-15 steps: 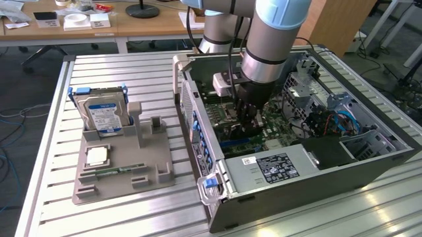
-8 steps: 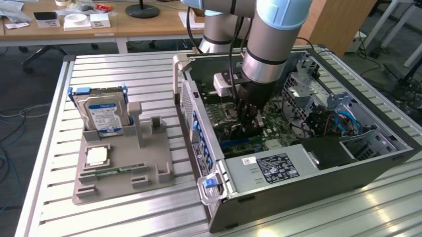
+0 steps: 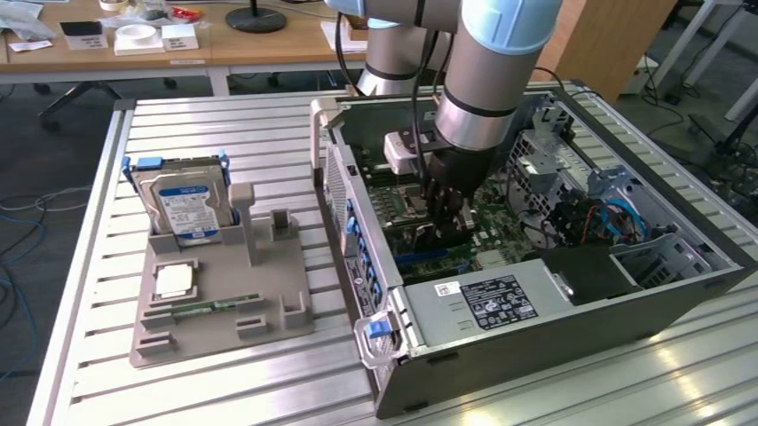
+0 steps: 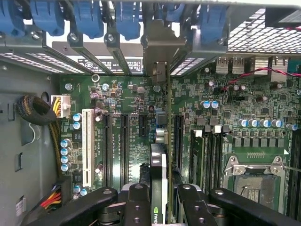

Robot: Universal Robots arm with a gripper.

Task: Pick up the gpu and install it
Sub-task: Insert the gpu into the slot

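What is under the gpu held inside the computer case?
The gpu, clamped edge-on in the gripper, stands over the green motherboard, with black expansion slots either side. The card itself covers whatever lies straight beneath it.

Beyond the slatted metal table (image 3: 201, 133) a long wooden desk (image 3: 272, 46) stands on grey floor (image 3: 71, 146), and loose cables (image 3: 21, 211) lie beside the table at the exterior view's left.

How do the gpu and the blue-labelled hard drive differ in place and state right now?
The gpu is inside the computer case, over the motherboard; the hard drive stands outside in the grey holder. The gripper clamps the gpu, not the hard drive. Both stand on edge.
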